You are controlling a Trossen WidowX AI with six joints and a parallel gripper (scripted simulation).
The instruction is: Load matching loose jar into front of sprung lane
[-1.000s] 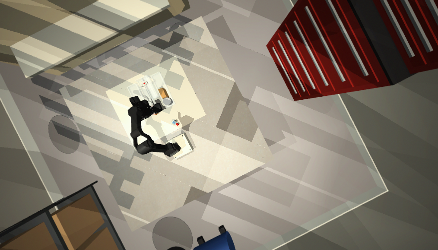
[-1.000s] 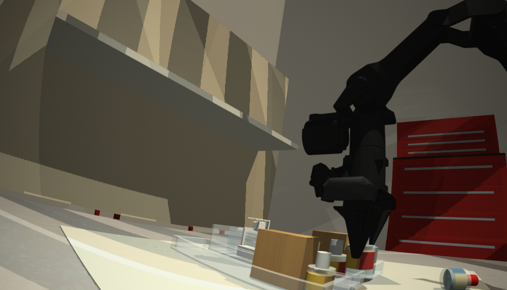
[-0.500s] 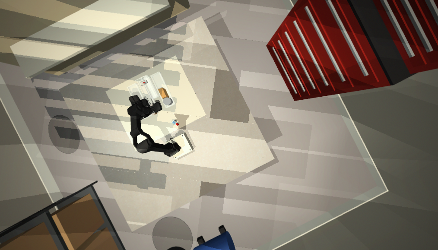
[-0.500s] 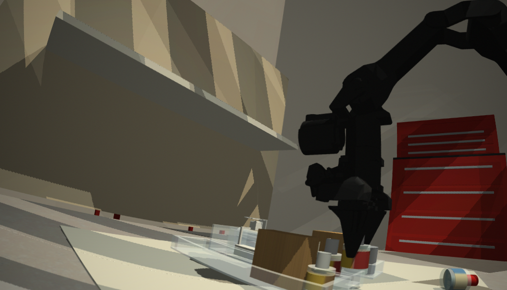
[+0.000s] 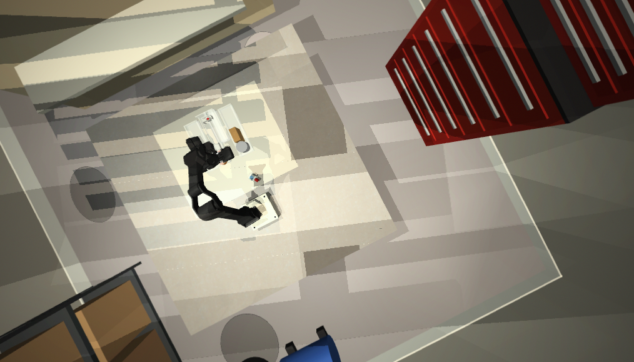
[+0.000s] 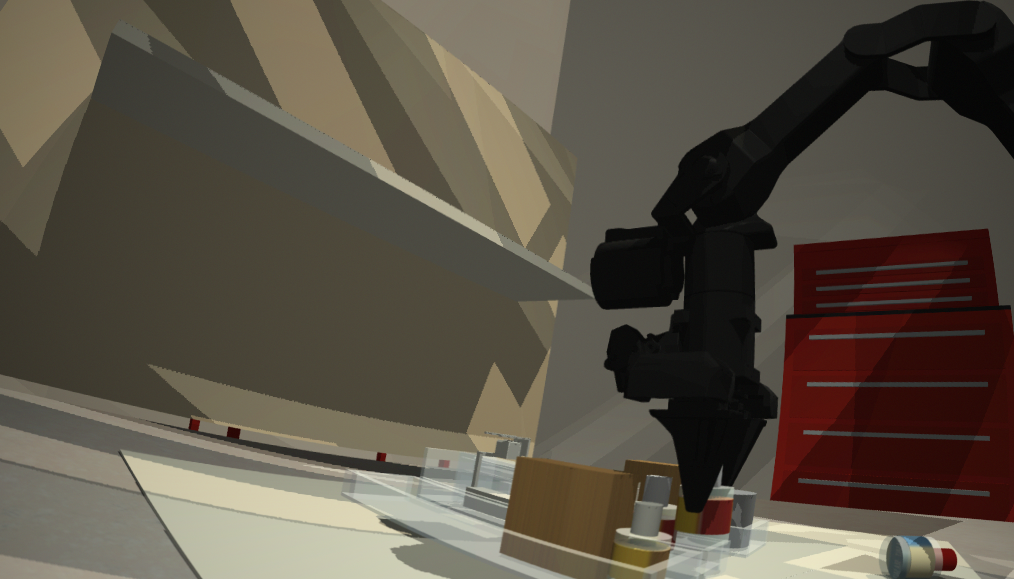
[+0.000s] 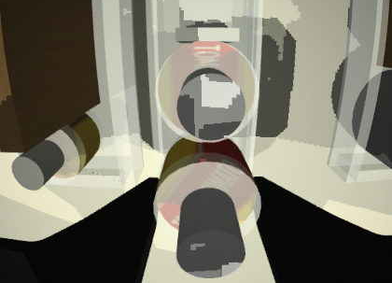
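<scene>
Wrist view, frame centre: pincer (image 7: 207, 221) clamps the matching jar (image 7: 207, 213), touching the lane jar (image 7: 207, 102) above, to push it back.

A workshop: a red tool chest (image 5: 491, 54) with metal drawer pulls, a long workbench (image 5: 130, 35), shelving (image 5: 70, 313).

A red-and-yellow glass jar with a grey lid (image 7: 207, 213) is clamped between the black gripper (image 7: 207, 249) fingers, directly before a matching jar (image 7: 206, 100) in the clear-walled lane (image 7: 139, 63).
</scene>
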